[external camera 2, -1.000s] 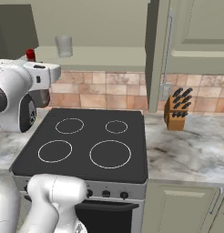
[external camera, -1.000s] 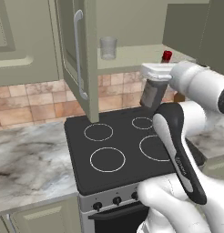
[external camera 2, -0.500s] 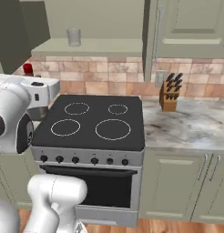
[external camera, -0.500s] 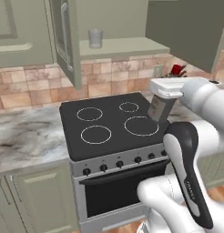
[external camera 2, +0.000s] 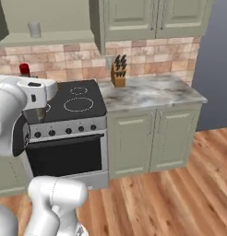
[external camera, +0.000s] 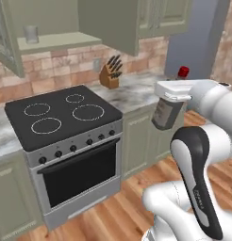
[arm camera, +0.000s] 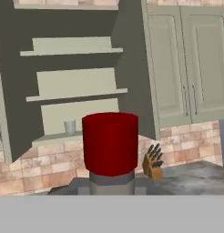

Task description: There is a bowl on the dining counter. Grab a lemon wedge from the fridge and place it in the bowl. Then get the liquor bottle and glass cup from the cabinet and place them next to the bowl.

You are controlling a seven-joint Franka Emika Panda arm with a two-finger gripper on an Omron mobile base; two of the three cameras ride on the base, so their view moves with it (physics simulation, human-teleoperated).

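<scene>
The liquor bottle [external camera: 166, 113] under the white gripper [external camera: 172, 90] is dark grey with a red cap [arm camera: 110, 142]. Behind it, the cabinet [arm camera: 77, 77] is soft green, the wall tiles [external camera: 61, 70] are brown and pink, the stove [external camera: 61, 110] is black.

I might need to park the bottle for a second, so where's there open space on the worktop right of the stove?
The marble worktop is bare from the knife block out to its right end. The knife block crowds the back corner by the stove. The liquor bottle is in the gripper.
</scene>
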